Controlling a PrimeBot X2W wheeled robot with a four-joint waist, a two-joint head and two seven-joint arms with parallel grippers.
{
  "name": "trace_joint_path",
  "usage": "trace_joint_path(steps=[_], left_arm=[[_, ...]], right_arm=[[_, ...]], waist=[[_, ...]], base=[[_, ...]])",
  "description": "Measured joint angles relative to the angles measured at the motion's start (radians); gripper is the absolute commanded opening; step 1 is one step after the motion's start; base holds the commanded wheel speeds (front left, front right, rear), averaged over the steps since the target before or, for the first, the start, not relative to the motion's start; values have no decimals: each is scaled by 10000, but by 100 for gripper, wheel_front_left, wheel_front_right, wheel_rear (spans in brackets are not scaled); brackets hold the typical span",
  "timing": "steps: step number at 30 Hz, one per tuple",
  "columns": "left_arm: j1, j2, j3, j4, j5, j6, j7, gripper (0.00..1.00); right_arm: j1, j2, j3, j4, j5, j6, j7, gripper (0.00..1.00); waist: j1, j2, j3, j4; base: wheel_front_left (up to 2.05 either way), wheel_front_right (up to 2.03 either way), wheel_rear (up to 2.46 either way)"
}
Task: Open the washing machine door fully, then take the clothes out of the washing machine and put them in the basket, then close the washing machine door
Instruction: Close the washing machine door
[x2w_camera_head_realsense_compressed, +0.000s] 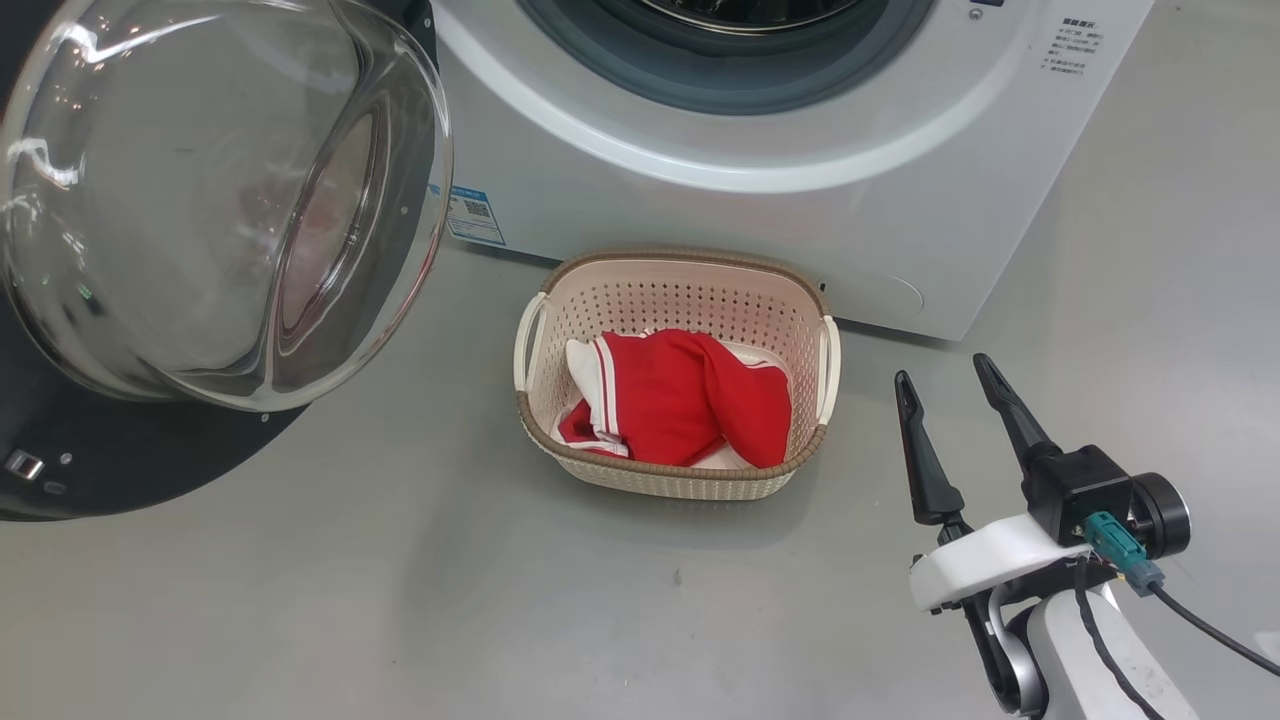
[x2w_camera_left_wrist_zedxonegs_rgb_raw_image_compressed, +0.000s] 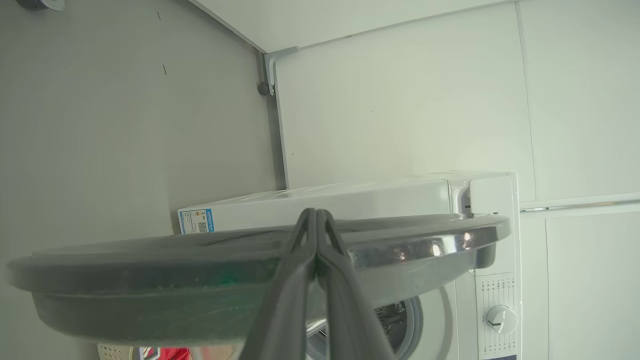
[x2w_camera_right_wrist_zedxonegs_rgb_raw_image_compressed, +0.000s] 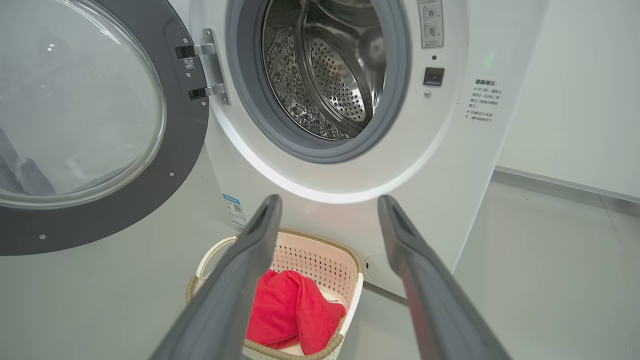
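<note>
Head view is showing the clothes (x2w_camera_head_realsense_compressed: 690, 395) lying in the basket (x2w_camera_head_realsense_compressed: 680, 482) in front of the washing machine (x2w_camera_head_realsense_compressed: 760, 215), whose drum (x2w_camera_right_wrist_zedxonegs_rgb_raw_image_compressed: 325, 85) is looking empty, so I reckon closing is up. The door (x2w_camera_head_realsense_compressed: 220, 200) is standing wide open on the left. The left gripper (x2w_camera_left_wrist_zedxonegs_rgb_raw_image_compressed: 316, 216) is pinched shut by the door's rim; the right gripper (x2w_camera_head_realsense_compressed: 942, 372) is hanging open, right of the basket. Next: swinging the door rightward until it latches.

Laundry room: washing machine (x2w_camera_right_wrist_zedxonegs_rgb_raw_image_compressed: 450, 150), basket (x2w_camera_head_realsense_compressed: 680, 300)
</note>
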Motion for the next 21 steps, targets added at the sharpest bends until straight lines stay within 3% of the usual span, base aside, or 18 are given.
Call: trace_joint_path(steps=[5,21], left_arm=[[-13,109,-96,56,-113,-56,520,0],[-4,-50,-232,35,-1062,-1005,2284,0]], right_arm=[[-16,0,-10,-50,-2,-13,2,100],[-133,-29,-75,-52,-2,-25,2,100]], waist=[[0,-1,41,14],[0,0,116,36]], base=[[0,0,0],[0,0,0]])
